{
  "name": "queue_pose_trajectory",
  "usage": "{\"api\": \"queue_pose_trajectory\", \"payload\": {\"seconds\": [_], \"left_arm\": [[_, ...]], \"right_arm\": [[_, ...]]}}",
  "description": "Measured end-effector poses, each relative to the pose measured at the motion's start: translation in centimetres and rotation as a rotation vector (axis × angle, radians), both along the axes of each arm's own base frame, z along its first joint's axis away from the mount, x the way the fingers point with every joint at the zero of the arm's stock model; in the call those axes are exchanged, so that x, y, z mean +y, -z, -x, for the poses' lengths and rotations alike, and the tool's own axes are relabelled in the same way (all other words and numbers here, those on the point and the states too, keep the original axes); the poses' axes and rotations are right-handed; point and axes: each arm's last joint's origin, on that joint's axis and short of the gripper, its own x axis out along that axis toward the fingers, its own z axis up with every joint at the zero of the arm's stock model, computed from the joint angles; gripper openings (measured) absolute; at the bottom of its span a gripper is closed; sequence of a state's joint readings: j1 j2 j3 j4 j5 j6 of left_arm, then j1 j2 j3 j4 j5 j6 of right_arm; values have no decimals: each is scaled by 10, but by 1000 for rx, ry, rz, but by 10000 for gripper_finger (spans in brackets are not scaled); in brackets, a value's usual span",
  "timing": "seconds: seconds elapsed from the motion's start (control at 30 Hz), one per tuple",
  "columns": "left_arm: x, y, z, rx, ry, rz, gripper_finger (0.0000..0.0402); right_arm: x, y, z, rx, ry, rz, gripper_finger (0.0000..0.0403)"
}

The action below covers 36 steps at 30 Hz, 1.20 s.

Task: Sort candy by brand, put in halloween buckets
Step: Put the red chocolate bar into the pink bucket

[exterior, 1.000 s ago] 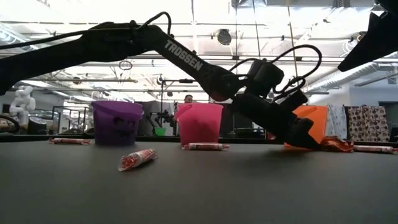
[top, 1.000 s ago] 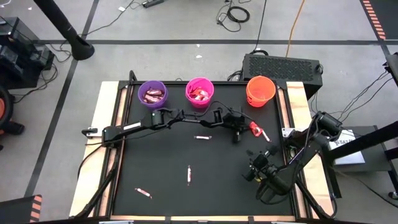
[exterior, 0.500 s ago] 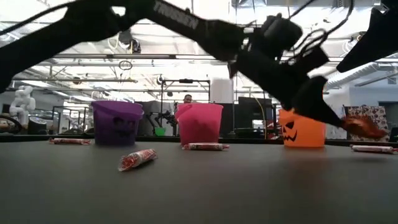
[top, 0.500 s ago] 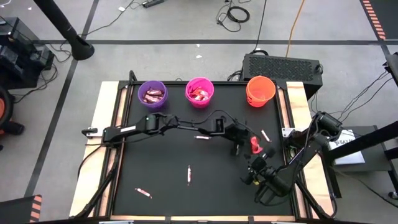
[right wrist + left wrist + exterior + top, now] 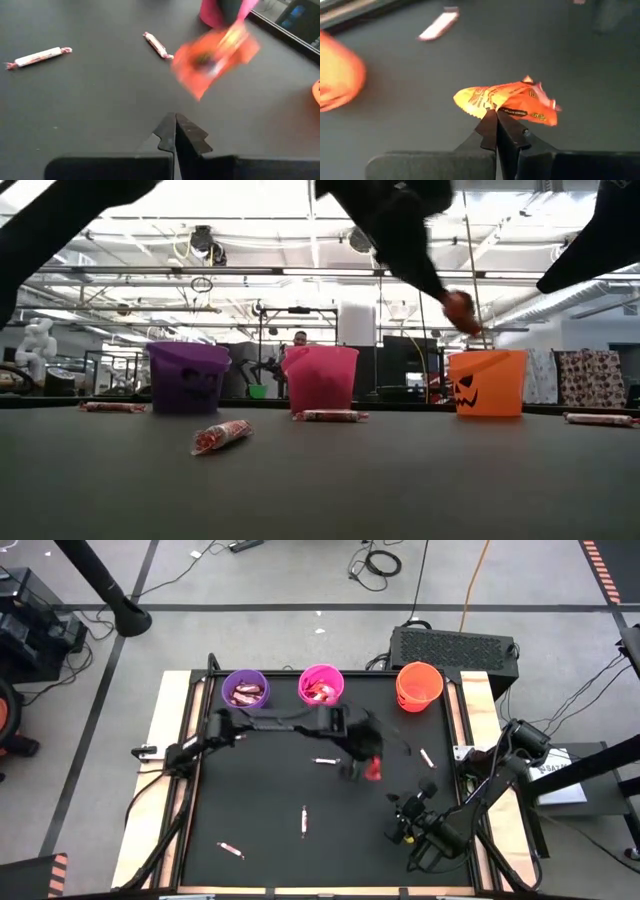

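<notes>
My left gripper (image 5: pixel 362 766) hangs over the middle of the black mat, shut on a red-orange wrapped candy (image 5: pixel 507 101) that is clear of the table (image 5: pixel 460 310). The purple bucket (image 5: pixel 245 690), the pink bucket (image 5: pixel 321 687) and the orange bucket (image 5: pixel 419 685) stand in a row along the far edge; the purple and pink ones hold sweets. My right gripper (image 5: pixel 403 827) waits shut and empty near the front right. Pale stick candies (image 5: pixel 325 760) (image 5: pixel 304 821) (image 5: pixel 231 849) lie flat on the mat. My left gripper pinches the candy's wrapper at one long edge, about midway along it (image 5: pixel 496 109), between its two fingertips. The fingers slant down from above. The candy sticks out beyond the tips, crumpled and lifted clear of the mat.
Another pale stick (image 5: pixel 427 757) lies by the mat's right edge. A black box (image 5: pixel 455 644) sits behind the orange bucket. Wooden borders (image 5: pixel 170 780) frame the mat. Open mat lies in the front left.
My left gripper has risen off the mat with the red-orange candy, first drawing toward the near edge and then toward the table's left. The candy, which lay on the mat near the right side, now hangs clear above it.
</notes>
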State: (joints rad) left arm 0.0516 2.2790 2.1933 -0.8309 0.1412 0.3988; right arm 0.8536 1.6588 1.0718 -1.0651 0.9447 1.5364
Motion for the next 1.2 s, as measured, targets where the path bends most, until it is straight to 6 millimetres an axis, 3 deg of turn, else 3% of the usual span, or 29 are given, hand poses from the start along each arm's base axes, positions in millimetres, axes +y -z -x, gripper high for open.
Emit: {"api": "queue_pose_trajectory", "payload": {"seconds": [0.13, 0.3, 0.57, 0.7, 0.87, 1.2], "left_arm": [[43, -35, 27, 19, -156, -24, 0], [99, -59, 58, 26, -339, 14, 0], [168, -56, 91, 121, -623, -27, 0], [195, -42, 103, 191, -749, -42, 0], [206, -35, 112, 234, -816, -49, 0], [199, -28, 109, 275, -758, -68, 31]], "right_arm": [[1, 0, -1, 1, -13, -2, 0], [0, 0, -1, 22, -25, 15, 0], [-4, 0, -2, 67, -39, 63, 0], [-5, 0, -2, 76, -38, 72, 0], [-6, 0, 0, 92, -39, 89, 0], [-8, 0, -1, 97, -34, 89, 0]]}}
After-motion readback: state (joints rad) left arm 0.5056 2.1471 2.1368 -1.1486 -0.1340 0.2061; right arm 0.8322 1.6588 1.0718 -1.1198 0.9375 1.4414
